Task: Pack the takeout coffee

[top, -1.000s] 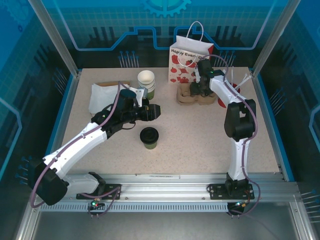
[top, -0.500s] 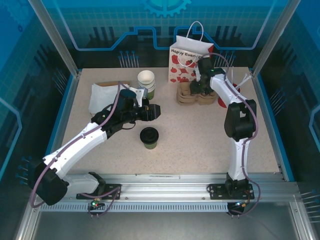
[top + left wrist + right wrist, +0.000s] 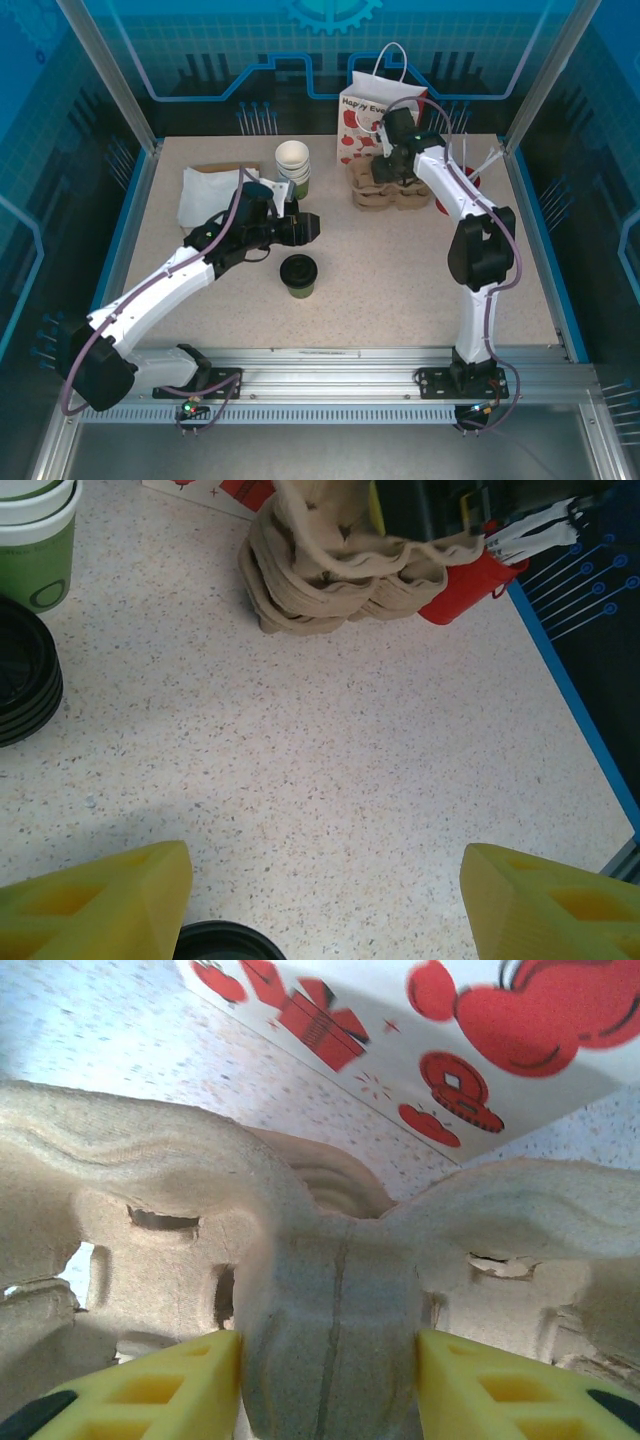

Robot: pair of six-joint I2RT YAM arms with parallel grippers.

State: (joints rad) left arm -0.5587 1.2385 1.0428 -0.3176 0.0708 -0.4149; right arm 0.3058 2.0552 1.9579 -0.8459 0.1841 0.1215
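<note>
The right tool (image 3: pixel 325 1388) pinches the centre post of the top pulp cup carrier (image 3: pixel 150 1160), just beside the gift bag (image 3: pixel 362 128). Nested carriers beneath might rise with it, or it could knock the bag over. The left tool (image 3: pixel 306 226) hangs wide open and empty just beyond the takeout coffee (image 3: pixel 298 274), which stands upright on the table (image 3: pixel 400 290), and a careless descent might tip it.

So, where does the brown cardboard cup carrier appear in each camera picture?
Top external: cup carrier at the back, right of centre, before the gift bag.
Left wrist: cup carrier at top middle, beside a red holder.
Right wrist: cup carrier across the frame, middle ridge held in the right pincer.
Shared landmark: the white gift bag with red prints, behind the carrier.
</note>
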